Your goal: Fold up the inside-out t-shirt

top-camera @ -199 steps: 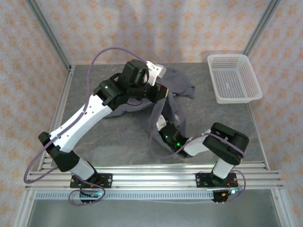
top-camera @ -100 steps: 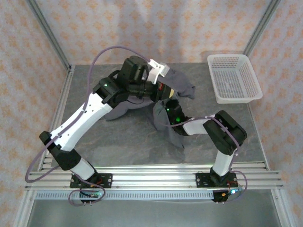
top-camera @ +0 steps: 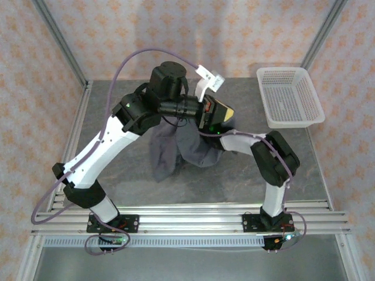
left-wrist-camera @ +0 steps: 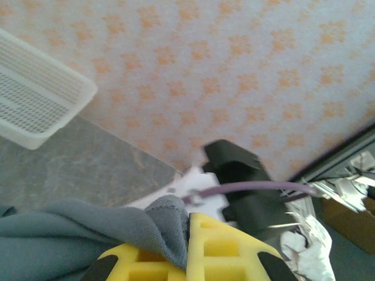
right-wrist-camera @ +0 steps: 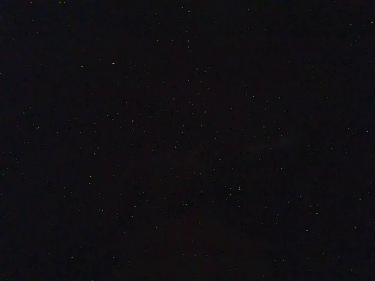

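The dark slate-grey t-shirt [top-camera: 176, 146] hangs bunched from my left gripper [top-camera: 220, 111], which is raised above the middle of the table. Its lower folds rest on the grey table top [top-camera: 117, 170]. In the left wrist view the yellow fingers [left-wrist-camera: 234, 246] are shut on a hemmed fold of the t-shirt [left-wrist-camera: 88, 222], the left gripper [left-wrist-camera: 190, 234] pointing towards the right wall. My right arm's wrist [top-camera: 212, 125] reaches up close under the left gripper, against the cloth. The right wrist view is black, so the right jaws are hidden.
A white mesh basket [top-camera: 290, 96] stands at the back right of the table, also seen as the basket [left-wrist-camera: 35, 105] in the left wrist view. Metal frame posts rise at the back corners. Bare table lies to the left and front of the shirt.
My left gripper has risen and moved right, lifting the shirt off the table so it hangs. The right arm has swung from the near side up to the left gripper.
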{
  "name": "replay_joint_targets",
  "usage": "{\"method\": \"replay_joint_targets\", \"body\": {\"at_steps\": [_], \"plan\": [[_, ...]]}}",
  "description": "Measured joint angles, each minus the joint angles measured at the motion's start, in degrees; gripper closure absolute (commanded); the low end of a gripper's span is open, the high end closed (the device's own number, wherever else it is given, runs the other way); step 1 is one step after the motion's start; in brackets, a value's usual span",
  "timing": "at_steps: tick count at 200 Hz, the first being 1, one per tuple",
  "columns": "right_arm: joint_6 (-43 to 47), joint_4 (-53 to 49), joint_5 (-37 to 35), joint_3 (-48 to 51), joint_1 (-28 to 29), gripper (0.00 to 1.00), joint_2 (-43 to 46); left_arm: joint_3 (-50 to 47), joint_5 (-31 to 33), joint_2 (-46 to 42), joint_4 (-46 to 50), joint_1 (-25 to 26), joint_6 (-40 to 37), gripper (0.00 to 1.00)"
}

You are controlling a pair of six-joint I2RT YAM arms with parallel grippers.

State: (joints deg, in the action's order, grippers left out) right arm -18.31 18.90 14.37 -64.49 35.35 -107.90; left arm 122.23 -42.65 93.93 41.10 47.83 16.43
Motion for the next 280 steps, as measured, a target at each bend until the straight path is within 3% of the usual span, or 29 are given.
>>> {"method": "replay_joint_targets", "body": {"at_steps": [28,74,127,142,160,208,224,234,249,257,275,280], "plan": [[-3.0,-2.9,3.3,-1.2,-0.5,1.0,-4.6,2.2,0.2,-0.5,0.0,0.7,-1.0,1.0],[-6.9,-6.2,6.5,3.0,-0.3,0.99,-2.9,-0.2,6.6,-7.7,0.7,0.5,-6.1,1.0],[-5.3,-18.0,2.9,-1.4,-2.0,0.85,-2.3,-3.2,1.9,-14.2,-2.4,0.9,-7.5,1.0],[-3.7,-21.4,2.0,-2.0,-1.7,0.73,-2.4,-4.1,1.0,-15.0,-2.8,0.9,-7.8,1.0],[-1.7,-25.3,1.1,-2.0,-1.0,0.44,-2.4,-4.7,1.5,-15.1,-2.9,0.9,-8.7,1.0],[3.9,-35.4,0.2,-2.4,2.4,0.21,-0.5,-8.8,7.0,-14.7,-2.5,1.2,-9.6,1.0],[5.3,-37.8,0.0,-2.4,4.4,0.17,-0.2,-11.1,7.2,-14.6,-2.5,1.2,-9.5,1.0],[6.2,-38.5,-0.3,-2.2,5.4,0.18,-0.1,-12.3,7.5,-14.6,-2.5,1.2,-9.5,1.0],[6.9,-39.0,-2.3,-2.2,6.5,0.33,-0.4,-12.9,7.6,-14.6,-2.5,1.2,-9.5,1.0],[7.5,-39.2,-4.0,-2.4,6.8,0.45,-0.9,-12.9,7.6,-14.6,-2.6,1.2,-9.5,1.0],[7.5,-39.9,-7.4,-3.2,7.0,0.9,-2.0,-12.3,7.7,-14.7,-2.6,1.2,-9.8,1.0],[7.4,-39.9,-7.8,-3.4,7.0,0.96,-2.1,-12.1,8.0,-14.7,-2.6,1.2,-9.9,1.0]]}}
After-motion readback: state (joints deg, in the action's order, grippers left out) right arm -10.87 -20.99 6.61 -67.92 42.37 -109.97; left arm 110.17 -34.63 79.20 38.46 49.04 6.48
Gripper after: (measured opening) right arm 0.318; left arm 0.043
